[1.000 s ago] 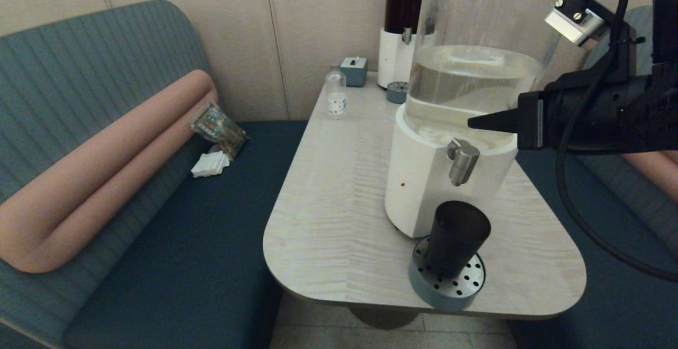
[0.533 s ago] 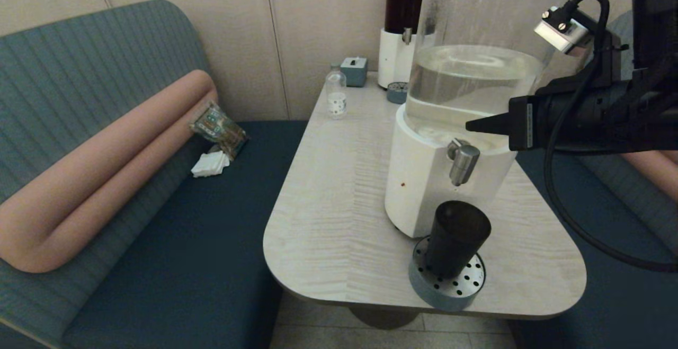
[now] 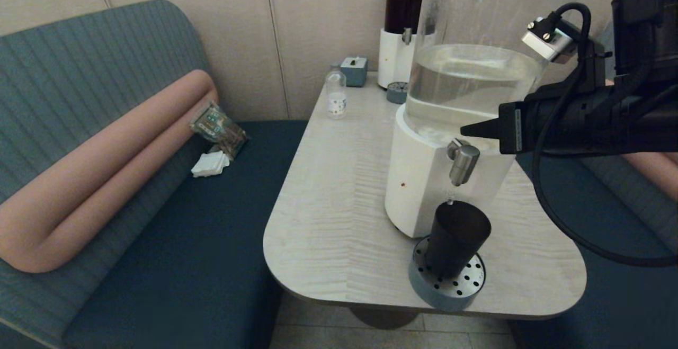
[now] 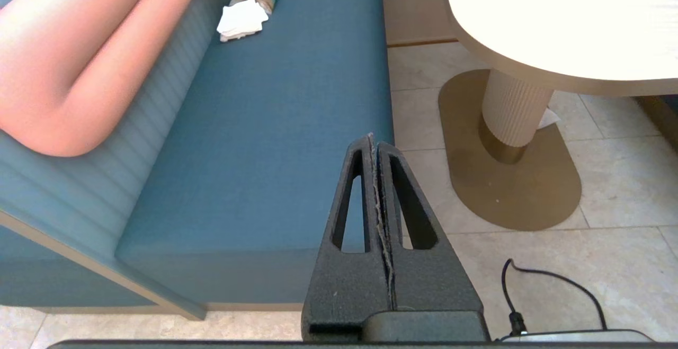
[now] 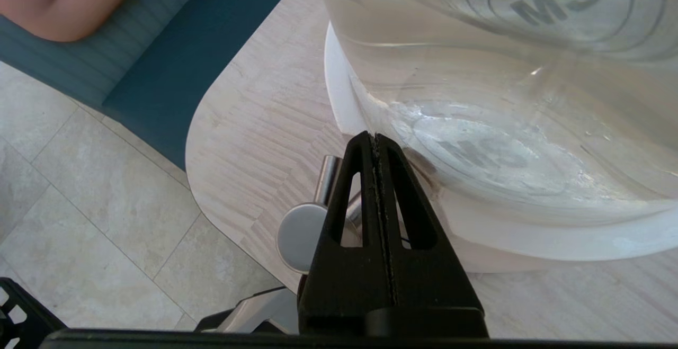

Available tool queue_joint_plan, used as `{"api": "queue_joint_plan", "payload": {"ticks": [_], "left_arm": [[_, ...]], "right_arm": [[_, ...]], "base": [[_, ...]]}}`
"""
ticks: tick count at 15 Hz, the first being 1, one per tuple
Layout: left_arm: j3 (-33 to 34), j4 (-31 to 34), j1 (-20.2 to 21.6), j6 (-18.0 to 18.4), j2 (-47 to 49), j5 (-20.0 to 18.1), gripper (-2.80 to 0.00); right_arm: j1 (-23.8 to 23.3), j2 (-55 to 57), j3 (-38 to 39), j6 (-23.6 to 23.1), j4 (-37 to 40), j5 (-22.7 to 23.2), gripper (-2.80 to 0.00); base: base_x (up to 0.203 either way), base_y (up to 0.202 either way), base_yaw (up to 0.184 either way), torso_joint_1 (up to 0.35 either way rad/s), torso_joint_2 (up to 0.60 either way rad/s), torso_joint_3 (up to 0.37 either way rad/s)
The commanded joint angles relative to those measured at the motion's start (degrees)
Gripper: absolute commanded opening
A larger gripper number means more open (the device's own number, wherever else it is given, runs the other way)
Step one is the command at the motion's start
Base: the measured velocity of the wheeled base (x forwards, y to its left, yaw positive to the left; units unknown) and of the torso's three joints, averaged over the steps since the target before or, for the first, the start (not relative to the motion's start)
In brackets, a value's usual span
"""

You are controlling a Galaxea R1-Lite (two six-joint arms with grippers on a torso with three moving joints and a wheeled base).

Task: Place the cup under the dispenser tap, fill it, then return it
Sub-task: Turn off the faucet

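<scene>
The dark tapered cup [image 3: 455,238] stands upright on a round perforated drip tray [image 3: 446,280], directly below the brushed-steel dispenser tap [image 3: 462,161] of the big white-based clear-tank dispenser [image 3: 466,100]. My right gripper [image 3: 465,128] is shut with nothing in it, its tip just above and behind the tap's top. In the right wrist view the dispenser tap [image 5: 302,222] lies just beside the right gripper [image 5: 374,136]. My left gripper [image 4: 374,138] is shut and empty, parked low over the blue bench and floor.
A second dispenser with dark liquid [image 3: 401,26], its small drip tray [image 3: 396,92], a small clear bottle [image 3: 336,95] and a blue box [image 3: 354,70] stand at the table's far end. The table [image 3: 339,190] edge runs close under the drip tray.
My right gripper has moved left and slightly down towards the tap's top. A small glint now shows at the cup's rim below the spout. The cup has stayed put.
</scene>
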Motion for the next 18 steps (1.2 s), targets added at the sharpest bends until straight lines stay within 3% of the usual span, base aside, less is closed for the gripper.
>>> {"api": "queue_joint_plan", "payload": {"ticks": [1,18], "left_arm": [[0.0,0.0,0.0,0.0,0.1,0.0,-2.80],[0.0,0.0,0.0,0.0,0.1,0.0,-2.80]], "right_arm": [[0.0,0.4,0.1,0.0,0.1,0.1,-2.80],[0.0,1.7,-0.1,-0.1,0.5,0.7,-2.80]], "base": [[0.000,0.000,0.000,0.000,0.00,0.000],[0.000,0.000,0.000,0.000,0.00,0.000]]}}
